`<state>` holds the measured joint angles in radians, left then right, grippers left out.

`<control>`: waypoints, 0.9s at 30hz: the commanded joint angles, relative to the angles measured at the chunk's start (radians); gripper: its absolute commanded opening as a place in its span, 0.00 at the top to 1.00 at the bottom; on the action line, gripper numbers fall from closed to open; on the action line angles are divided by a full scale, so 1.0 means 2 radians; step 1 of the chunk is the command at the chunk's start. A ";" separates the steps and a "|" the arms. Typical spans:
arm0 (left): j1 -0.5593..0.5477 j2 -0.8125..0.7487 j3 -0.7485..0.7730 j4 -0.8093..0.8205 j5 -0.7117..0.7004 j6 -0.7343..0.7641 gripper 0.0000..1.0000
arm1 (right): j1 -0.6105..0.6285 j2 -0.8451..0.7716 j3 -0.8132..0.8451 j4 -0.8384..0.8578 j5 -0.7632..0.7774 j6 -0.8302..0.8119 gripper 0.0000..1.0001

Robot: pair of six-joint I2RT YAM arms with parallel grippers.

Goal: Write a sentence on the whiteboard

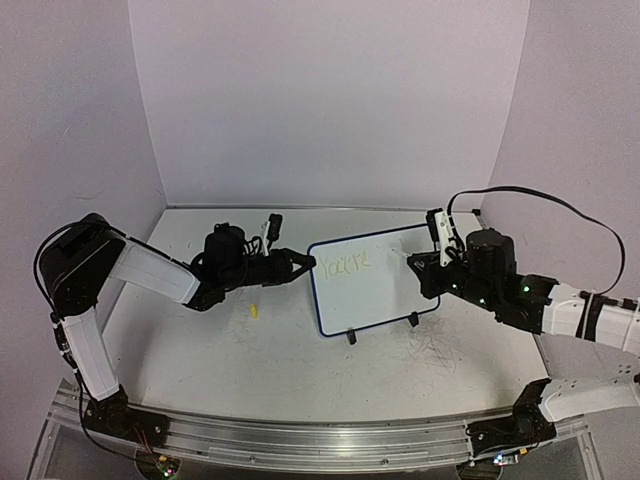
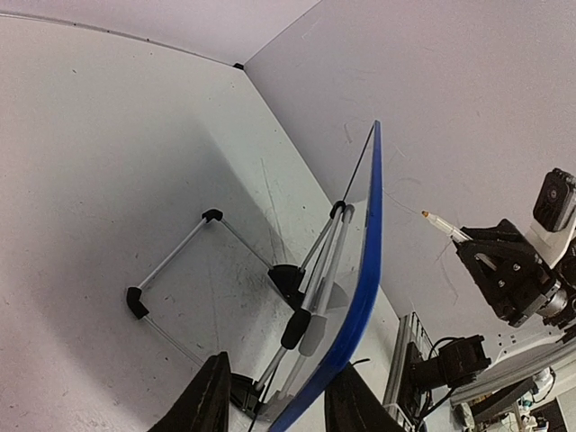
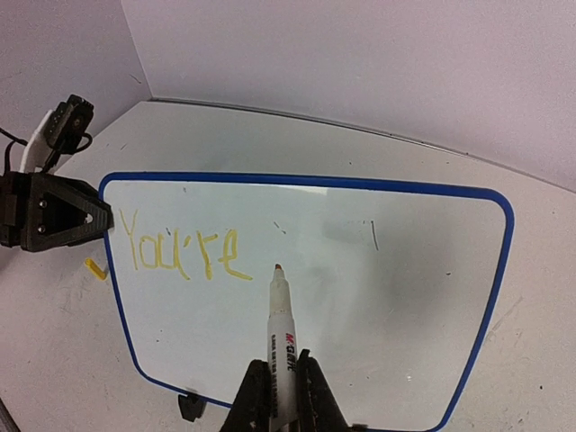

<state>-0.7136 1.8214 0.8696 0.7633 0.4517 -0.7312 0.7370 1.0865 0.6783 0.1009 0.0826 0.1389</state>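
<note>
Holding side: my left gripper [image 1: 303, 262] is clamped on the left edge of the whiteboard [image 1: 375, 295], 1 finger on either side of the blue rim.
Writing side: my right gripper [image 3: 279, 396] is closed around a marker [image 3: 281, 328], its tip held just off the white surface.
Words so far: the sentence [image 3: 184, 255] reads "You're" in yellow, upper left of the board.
Board position: I see it propped at the centre of the top view on the tabletop [image 1: 200, 350].
Loose item: a yellow marker cap lies left of the board.
</note>
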 commanded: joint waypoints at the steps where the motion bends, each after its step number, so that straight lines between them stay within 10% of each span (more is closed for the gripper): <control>1: 0.000 0.001 0.017 0.004 0.009 0.013 0.66 | -0.006 0.021 0.002 0.027 -0.045 -0.012 1.00; 27: -0.009 -0.004 0.020 0.004 0.016 0.104 0.88 | -0.020 0.067 -0.008 0.084 0.001 -0.024 1.00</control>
<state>-0.7272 1.8214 0.8776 0.7589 0.4770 -0.5746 0.7006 1.2189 0.6708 0.2159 0.0666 0.1148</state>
